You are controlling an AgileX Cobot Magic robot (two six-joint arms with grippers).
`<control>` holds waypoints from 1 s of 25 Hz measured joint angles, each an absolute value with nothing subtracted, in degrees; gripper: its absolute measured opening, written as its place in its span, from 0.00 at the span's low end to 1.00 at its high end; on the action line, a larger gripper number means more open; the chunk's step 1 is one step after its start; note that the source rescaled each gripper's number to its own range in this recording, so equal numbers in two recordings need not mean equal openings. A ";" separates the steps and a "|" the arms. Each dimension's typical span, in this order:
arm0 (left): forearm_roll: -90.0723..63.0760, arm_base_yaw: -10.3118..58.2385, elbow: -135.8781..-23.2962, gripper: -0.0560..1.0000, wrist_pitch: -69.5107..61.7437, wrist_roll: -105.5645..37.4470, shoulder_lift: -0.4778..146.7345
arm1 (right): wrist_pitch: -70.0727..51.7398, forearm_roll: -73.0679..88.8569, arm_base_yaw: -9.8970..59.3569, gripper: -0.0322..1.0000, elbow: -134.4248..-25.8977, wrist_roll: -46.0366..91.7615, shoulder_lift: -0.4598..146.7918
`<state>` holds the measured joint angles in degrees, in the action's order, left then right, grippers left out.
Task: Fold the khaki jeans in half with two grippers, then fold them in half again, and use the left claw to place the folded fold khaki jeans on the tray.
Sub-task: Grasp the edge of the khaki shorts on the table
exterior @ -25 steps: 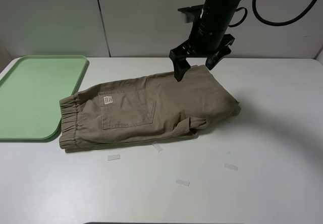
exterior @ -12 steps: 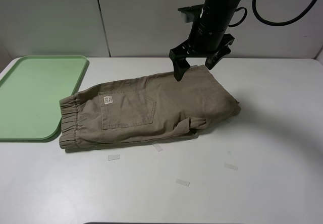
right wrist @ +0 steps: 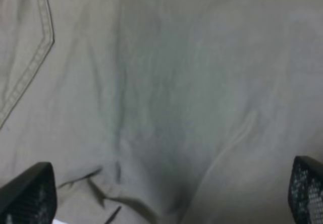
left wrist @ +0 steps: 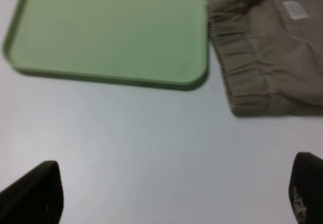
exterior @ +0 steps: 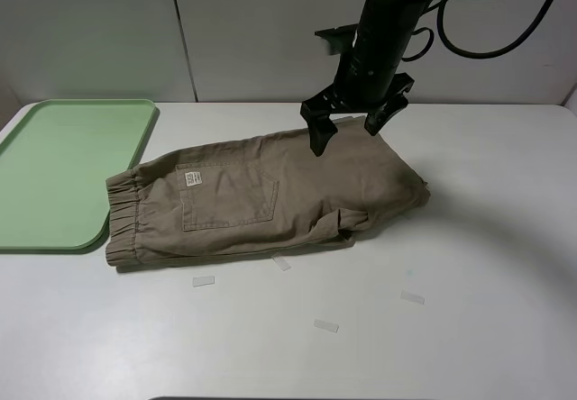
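Observation:
The khaki jeans (exterior: 261,197) lie folded on the white table, waistband toward the tray (exterior: 63,170) and back pocket with a small label facing up. My right gripper (exterior: 344,137) hovers open well above them, fingers spread, holding nothing. In the right wrist view the khaki cloth (right wrist: 161,98) fills the frame between the wide-apart fingertips (right wrist: 25,196). The left claw (left wrist: 169,199) is out of the exterior view. Its wrist view shows it open over bare table, with the green tray (left wrist: 111,27) and the gathered waistband (left wrist: 252,77) ahead of it.
Small clear strips lie on the table in front of the jeans (exterior: 204,281) (exterior: 325,326) (exterior: 412,297). The tray's right edge almost touches the waistband. A pale wall (exterior: 225,31) stands right behind the table.
My right arm has come down slightly and turned a little above the jeans. The jeans and tray have not moved.

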<state>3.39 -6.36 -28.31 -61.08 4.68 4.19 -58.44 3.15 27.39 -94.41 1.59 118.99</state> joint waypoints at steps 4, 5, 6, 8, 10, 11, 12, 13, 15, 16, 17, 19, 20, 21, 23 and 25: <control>3.39 -8.41 -28.31 0.88 -61.08 4.68 4.19 | -58.39 3.13 27.39 1.00 -94.41 1.59 120.90; 3.39 -8.53 -28.31 0.88 -61.08 4.68 4.16 | -58.39 3.13 27.39 1.00 -94.41 1.59 121.31; 3.39 -8.60 -28.31 0.88 -61.08 4.68 3.85 | -58.32 3.13 27.39 1.00 -94.41 1.59 121.81; 3.39 -8.60 -28.31 0.88 -60.97 4.68 2.06 | -57.64 3.07 27.39 1.00 -94.41 1.59 122.66; 3.39 -8.60 -28.31 0.88 -60.93 4.68 0.03 | -56.21 2.58 27.39 1.00 -94.41 1.59 123.31; 3.44 -8.60 -28.31 0.88 -60.98 4.68 -0.16 | -55.47 2.26 27.39 1.00 -94.41 1.59 123.63; 3.44 -8.60 -28.31 0.88 -60.98 4.68 -0.21 | -54.94 1.82 27.39 1.00 -94.41 1.59 123.82; 3.44 -8.60 -28.31 0.88 -61.03 4.68 -0.21 | -54.26 1.20 27.39 1.00 -94.41 1.59 124.23; 3.57 -8.60 -28.31 0.88 -61.03 4.68 -0.39 | -53.00 0.00 27.19 1.00 -94.41 1.59 125.10; 3.70 -8.60 -28.31 0.88 -61.03 4.68 -0.39 | -52.30 0.00 26.88 1.00 -94.41 1.56 125.58; 3.88 -8.60 -28.31 0.88 -61.03 4.68 -0.39 | -51.57 -0.31 26.32 1.00 -94.41 1.34 126.12; 4.40 -8.60 -28.31 0.88 -61.03 4.68 -0.39 | -50.32 -0.44 24.47 1.00 -94.41 0.62 127.02; 4.56 -8.60 -28.31 0.88 -61.03 4.68 -0.39 | -49.73 -0.62 23.51 1.00 -94.41 0.39 127.36; 4.54 -8.60 -28.31 0.88 -61.03 4.68 -0.39 | -49.10 -0.76 22.29 1.00 -94.41 0.00 127.65; 4.58 -8.60 -28.31 0.88 -61.03 4.68 -0.39 | -48.29 -1.05 20.05 1.00 -94.41 0.00 127.88; 4.70 -8.60 -28.31 0.88 -61.03 4.68 -0.39 | -48.05 -1.31 17.81 1.00 -94.41 0.00 128.00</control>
